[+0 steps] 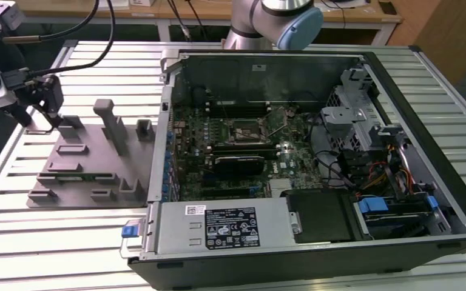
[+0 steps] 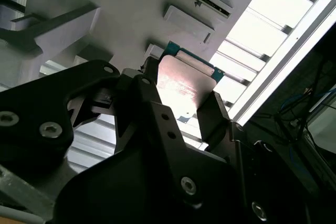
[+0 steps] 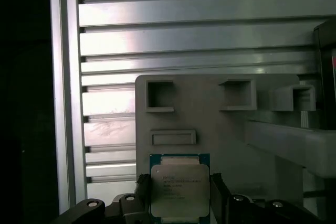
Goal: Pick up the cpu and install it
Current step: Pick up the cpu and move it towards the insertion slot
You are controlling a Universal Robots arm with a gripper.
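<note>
Aluminium slat table (image 1: pixel 55 242) bears grey fixture (image 1: pixel 87 173); claw (image 2: pixel 182 100) clasps cpu (image 3: pixel 179 190).

Nothing readable, honestly. The small square silver-grey cpu (image 3: pixel 179 190) carries a few lines of tiny dark print on its top plate in the first wrist view, too small to make out. Same for the exterior view's black rectangular label (image 1: pixel 233 229) and small white sticker (image 1: pixel 196 210) on the silver metal box (image 1: pixel 172 236).

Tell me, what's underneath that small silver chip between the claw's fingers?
The grey plastic fixture lies under the cpu, on the slatted table. The chip covers the spot beneath, but it is held up in the air, not resting in a seat there.
</note>
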